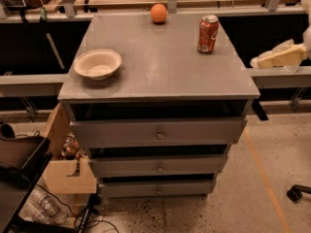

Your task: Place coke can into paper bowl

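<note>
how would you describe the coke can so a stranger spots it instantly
On the grey drawer cabinet's top, look to the back right corner: the coke can stands upright there, with the gripper off the cabinet's right edge. It is the only red cylinder, unlike the round orange ball and the off-white paper bowl.

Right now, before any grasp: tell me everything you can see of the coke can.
The coke can is a small red cylinder with white lettering and a silver top, metal by its look. It stands upright on the grey cabinet top, near the back right corner, touching nothing else. The gripper hangs beyond the cabinet's right edge, clear of the can.
</note>
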`<act>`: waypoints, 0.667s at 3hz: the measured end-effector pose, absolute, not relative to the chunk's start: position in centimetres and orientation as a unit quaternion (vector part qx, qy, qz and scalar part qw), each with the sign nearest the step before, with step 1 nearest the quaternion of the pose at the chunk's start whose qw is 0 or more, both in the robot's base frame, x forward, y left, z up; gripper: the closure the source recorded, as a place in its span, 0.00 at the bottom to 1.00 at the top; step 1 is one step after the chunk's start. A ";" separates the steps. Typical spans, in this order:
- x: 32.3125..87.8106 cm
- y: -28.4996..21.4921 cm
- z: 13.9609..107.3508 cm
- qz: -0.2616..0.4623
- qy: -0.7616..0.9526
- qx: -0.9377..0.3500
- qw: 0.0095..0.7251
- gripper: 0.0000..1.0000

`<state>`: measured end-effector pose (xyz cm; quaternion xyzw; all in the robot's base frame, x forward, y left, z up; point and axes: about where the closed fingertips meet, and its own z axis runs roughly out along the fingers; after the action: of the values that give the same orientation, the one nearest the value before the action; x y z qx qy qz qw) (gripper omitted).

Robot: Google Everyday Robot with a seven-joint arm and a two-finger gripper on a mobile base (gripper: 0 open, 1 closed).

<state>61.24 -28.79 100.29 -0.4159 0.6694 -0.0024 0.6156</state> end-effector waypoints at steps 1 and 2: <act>67.2 -25.8 97.9 0.068 0.671 -0.371 0.638 0.00; 72.5 -23.4 96.2 0.122 0.663 -0.339 0.656 0.00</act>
<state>72.47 -23.36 96.16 -0.3395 0.6633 0.1225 0.6556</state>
